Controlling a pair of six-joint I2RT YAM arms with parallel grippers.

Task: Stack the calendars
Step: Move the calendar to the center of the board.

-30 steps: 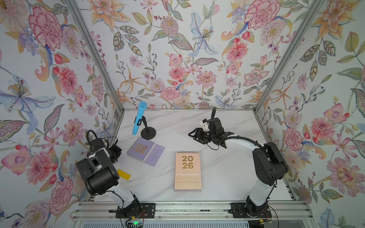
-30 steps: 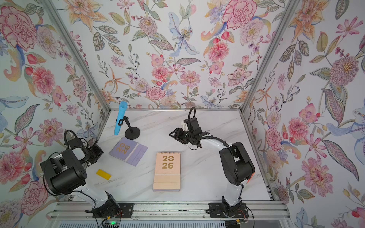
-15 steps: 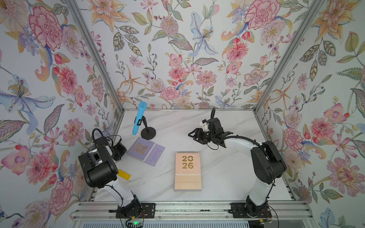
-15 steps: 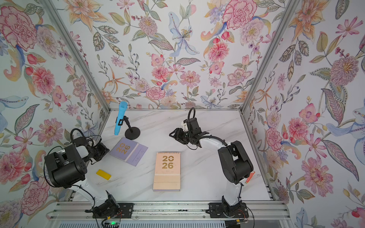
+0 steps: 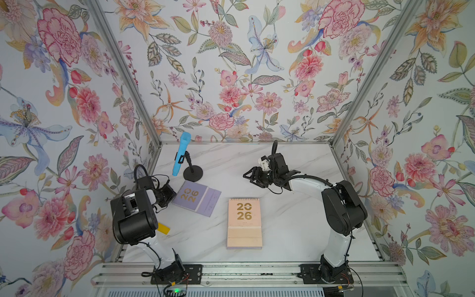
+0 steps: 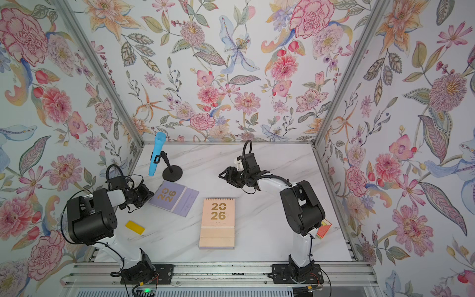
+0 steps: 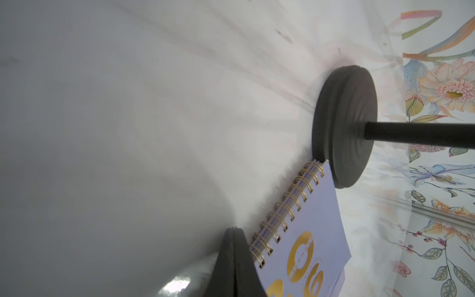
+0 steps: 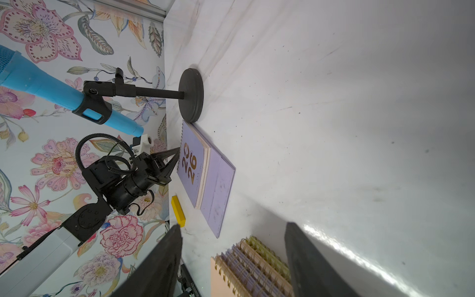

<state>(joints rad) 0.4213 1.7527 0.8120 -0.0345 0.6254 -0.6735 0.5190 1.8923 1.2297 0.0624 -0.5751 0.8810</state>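
While nothing is being carried, the white marble table [image 5: 295, 231] fills the lower half of both top views, with an arm on each side. At the left of the frame the left pincer [image 5: 170, 196] sits low, its fingers pressed together; in the left wrist view the closed tips [image 7: 233, 232] are right at the gold spiral edge of the lilac calendar [image 7: 308, 231], though I can't tell whether they touch it. Up toward the middle of the frame the right pincer [image 5: 246, 176] hangs over bare table with its fingers [image 8: 303, 252] apart and nothing between them.

The stack of calendars [image 5: 244, 223] lies flat in the lower middle, a peach cover with gold "2026" on top; the right wrist view shows peach, lilac and yellow-green bindings layered there. The lilac calendar [image 5: 196, 198] lies alone to the stack's upper left, turned at an angle, apart from the stack. One of its corners is just beside the round black base of the stand [image 5: 192, 173] holding a blue microphone [image 5: 180, 153].

A yellow block [image 6: 135, 227] lies at the lower left, and an orange card [image 6: 324, 228] peeks out behind the right arm.
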